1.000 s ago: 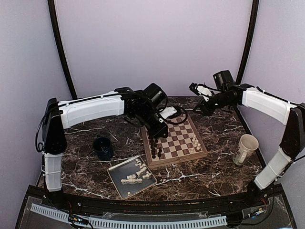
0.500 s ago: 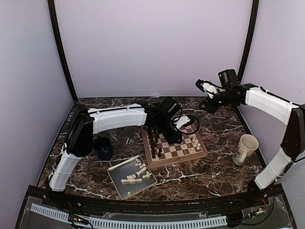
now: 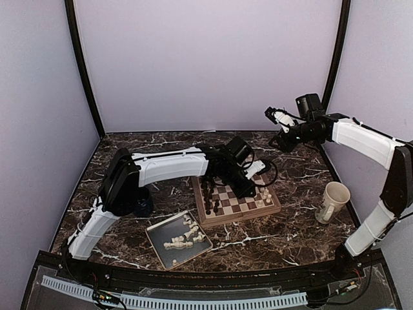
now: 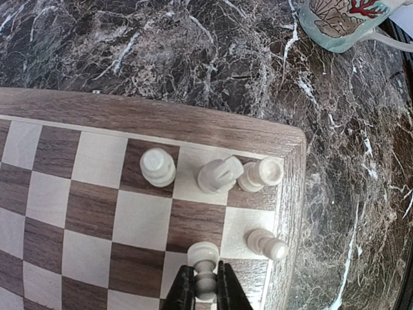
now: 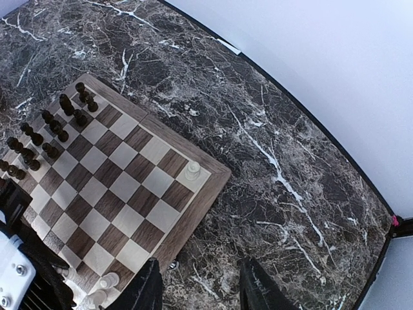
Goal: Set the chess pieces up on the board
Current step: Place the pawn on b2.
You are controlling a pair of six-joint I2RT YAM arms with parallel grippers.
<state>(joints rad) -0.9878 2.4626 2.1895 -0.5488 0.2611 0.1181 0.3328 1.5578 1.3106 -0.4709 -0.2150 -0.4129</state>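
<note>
I see the left gripper [image 4: 205,279] clamped narrow on a cream pawn [image 4: 204,255], upright, over the chessboard [image 4: 193,119] near its corner by the right-hand border. I cannot tell if the pawn's base touches the square. Four more cream pieces [image 4: 219,174] stand just beside it in that corner, three in a row along the edge and one [image 4: 266,244] close to the side border. From the top view the left arm reaches across the board. Dark pieces [image 3: 210,194] fill the board's left side.

Right gripper [image 5: 201,289] is partly open, nothing in it, raised over the far right of the table. A lone cream piece [image 5: 192,170] stands in the far corner square. More cream pieces [image 3: 185,235] lie jumbled in the grey metal tray [image 3: 158,252] near the board's front-left corner. A cream mug [image 3: 332,201] stands well right of the board.
</note>
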